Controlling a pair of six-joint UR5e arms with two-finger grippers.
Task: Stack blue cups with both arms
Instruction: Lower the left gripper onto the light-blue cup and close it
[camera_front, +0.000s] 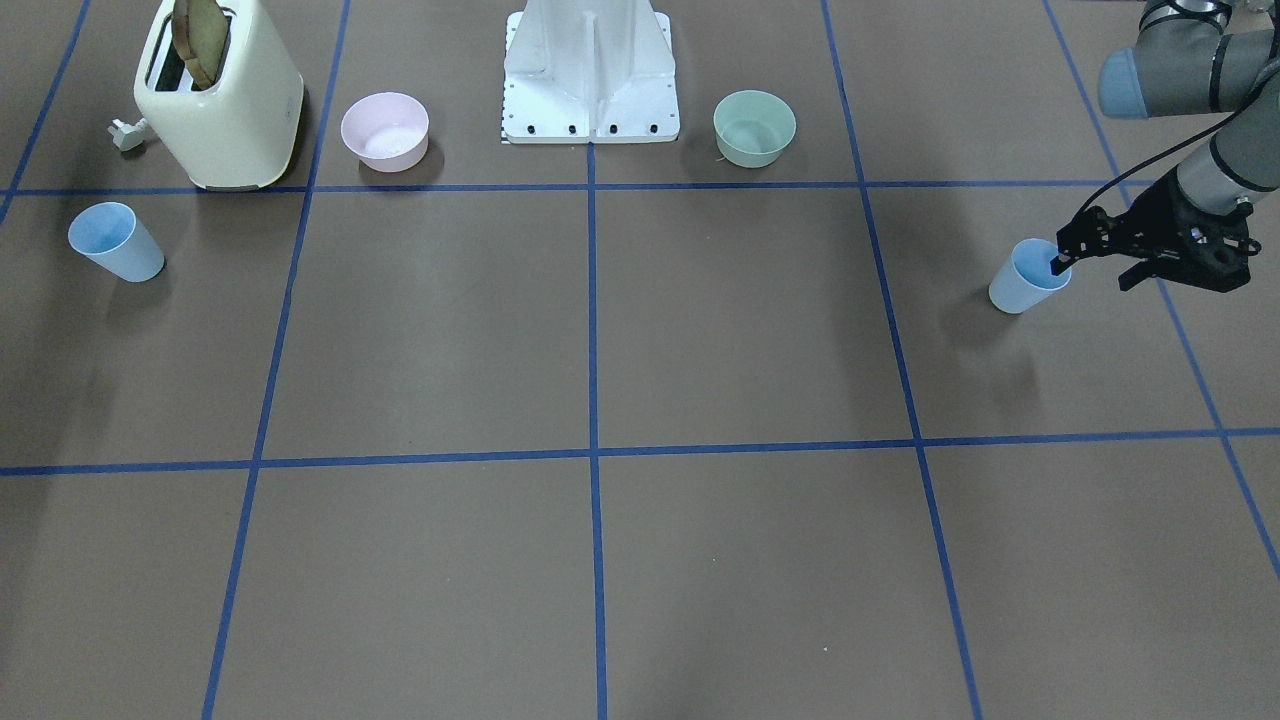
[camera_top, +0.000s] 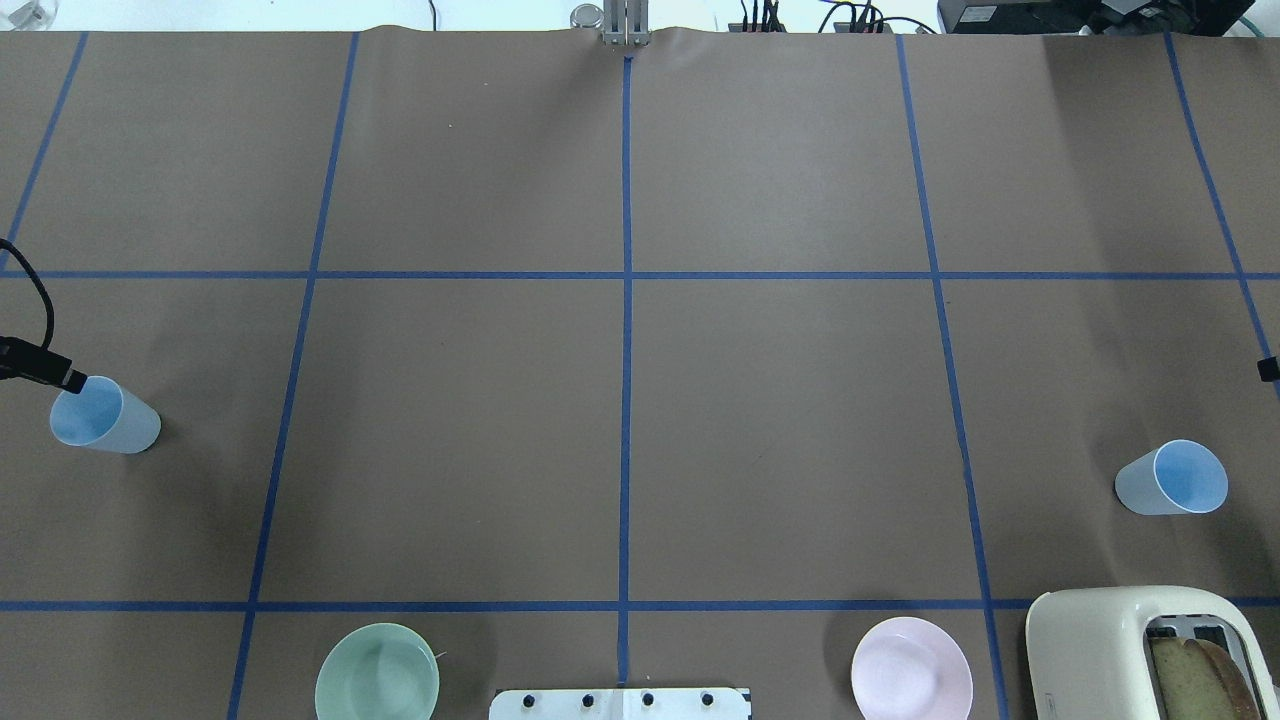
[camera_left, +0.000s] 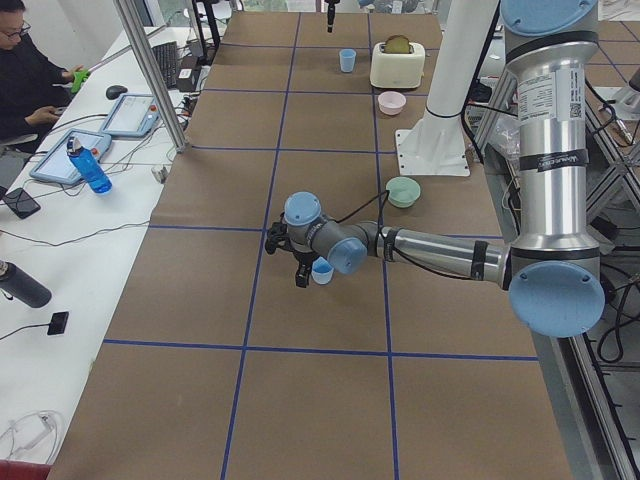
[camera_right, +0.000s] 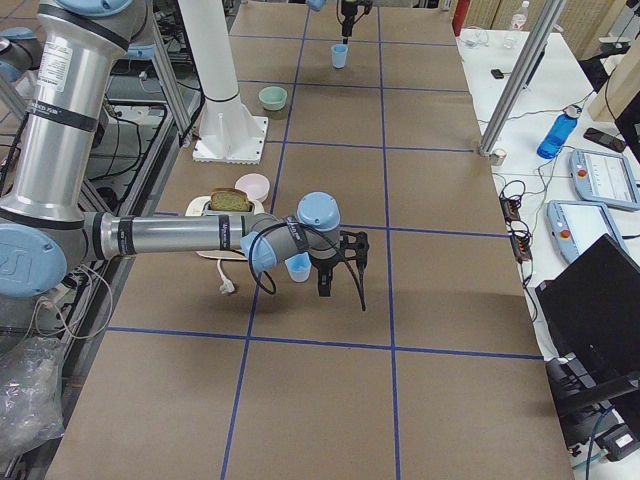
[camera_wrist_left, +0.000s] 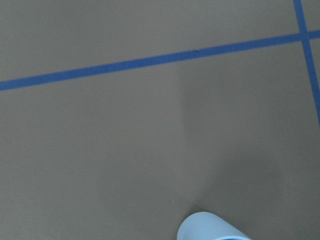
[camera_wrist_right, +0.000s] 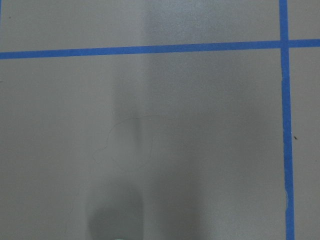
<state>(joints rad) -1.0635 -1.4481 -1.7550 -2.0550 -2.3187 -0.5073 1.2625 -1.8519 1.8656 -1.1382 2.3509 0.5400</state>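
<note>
One blue cup (camera_front: 1025, 278) stands upright at my left side of the table; it also shows in the overhead view (camera_top: 103, 420). My left gripper (camera_front: 1095, 272) is open. One fingertip (camera_front: 1060, 264) is at the cup's rim and the other is well outside the cup. The left wrist view shows only part of this cup at the bottom edge. The second blue cup (camera_front: 115, 242) stands upright at my right side (camera_top: 1170, 478). My right gripper (camera_right: 338, 278) hangs beside this cup (camera_right: 298, 266), apart from it. It is open.
A cream toaster (camera_front: 220, 95) with a slice of bread stands near the second cup. A pink bowl (camera_front: 385, 130) and a mint-green bowl (camera_front: 754, 127) flank the white pedestal (camera_front: 590, 70). Blue tape lines grid the brown table.
</note>
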